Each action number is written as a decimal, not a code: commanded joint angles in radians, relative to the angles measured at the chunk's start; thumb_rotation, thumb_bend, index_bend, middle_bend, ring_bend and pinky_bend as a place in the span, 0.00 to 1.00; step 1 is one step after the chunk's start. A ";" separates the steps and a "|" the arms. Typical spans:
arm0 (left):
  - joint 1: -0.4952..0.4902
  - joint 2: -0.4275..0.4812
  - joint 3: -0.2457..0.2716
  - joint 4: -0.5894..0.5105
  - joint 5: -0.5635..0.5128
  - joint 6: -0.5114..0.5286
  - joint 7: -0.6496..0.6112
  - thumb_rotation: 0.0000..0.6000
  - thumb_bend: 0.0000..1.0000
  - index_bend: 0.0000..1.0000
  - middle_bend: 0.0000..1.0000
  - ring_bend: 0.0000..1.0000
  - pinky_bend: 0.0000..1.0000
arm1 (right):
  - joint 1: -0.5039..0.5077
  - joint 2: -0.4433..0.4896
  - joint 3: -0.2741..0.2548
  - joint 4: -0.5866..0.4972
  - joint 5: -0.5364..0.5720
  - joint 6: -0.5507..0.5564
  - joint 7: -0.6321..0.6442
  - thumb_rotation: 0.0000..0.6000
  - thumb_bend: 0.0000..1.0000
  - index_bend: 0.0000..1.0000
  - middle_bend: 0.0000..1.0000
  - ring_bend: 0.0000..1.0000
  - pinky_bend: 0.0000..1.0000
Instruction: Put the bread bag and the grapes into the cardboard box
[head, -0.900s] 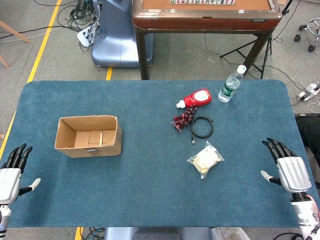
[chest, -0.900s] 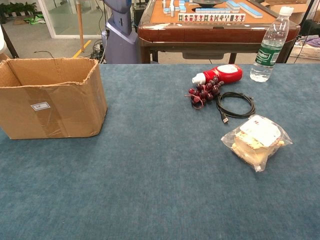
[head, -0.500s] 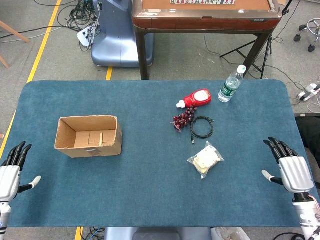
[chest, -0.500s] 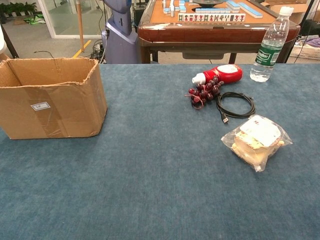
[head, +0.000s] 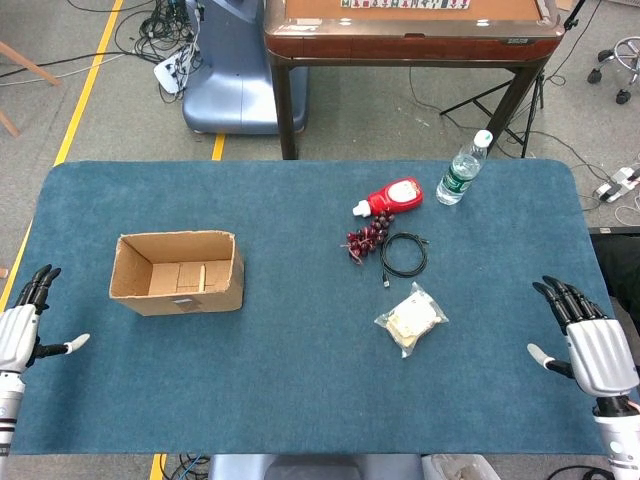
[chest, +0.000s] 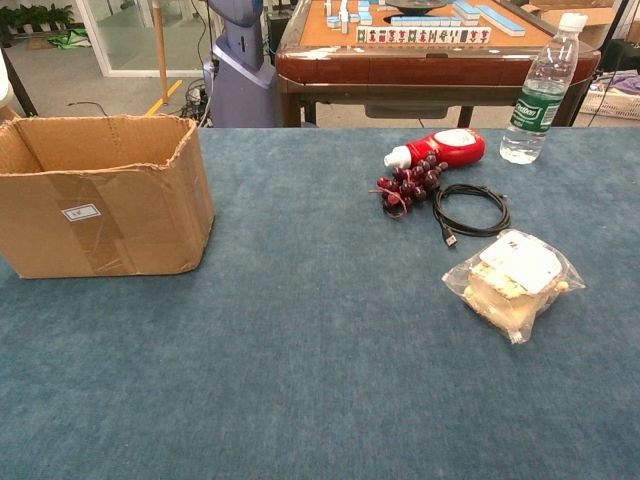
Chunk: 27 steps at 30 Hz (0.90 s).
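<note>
The bread bag (head: 411, 320), soft and crushable, is best pinched by its crimped end; both hands (head: 598, 352) are spread, empty.

One cardboard box (head: 177, 272), one bread bag (head: 411, 319), one grape bunch (head: 366, 239), one cable (head: 404, 254), two bottles (head: 462, 169)
</note>
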 joint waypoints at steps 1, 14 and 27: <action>-0.030 0.011 -0.013 -0.001 -0.045 -0.062 -0.022 1.00 0.02 0.09 0.03 0.10 0.30 | -0.015 0.010 -0.007 -0.017 -0.025 0.031 -0.010 1.00 0.00 0.15 0.14 0.15 0.39; -0.111 0.025 -0.028 -0.003 -0.156 -0.243 -0.006 1.00 0.00 0.15 0.10 0.15 0.30 | -0.027 0.021 -0.009 -0.024 -0.050 0.055 0.001 1.00 0.00 0.15 0.15 0.15 0.39; -0.186 0.008 -0.034 -0.018 -0.161 -0.349 -0.024 1.00 0.00 0.15 0.10 0.15 0.30 | -0.028 0.020 -0.008 -0.024 -0.051 0.051 -0.003 1.00 0.00 0.15 0.15 0.15 0.39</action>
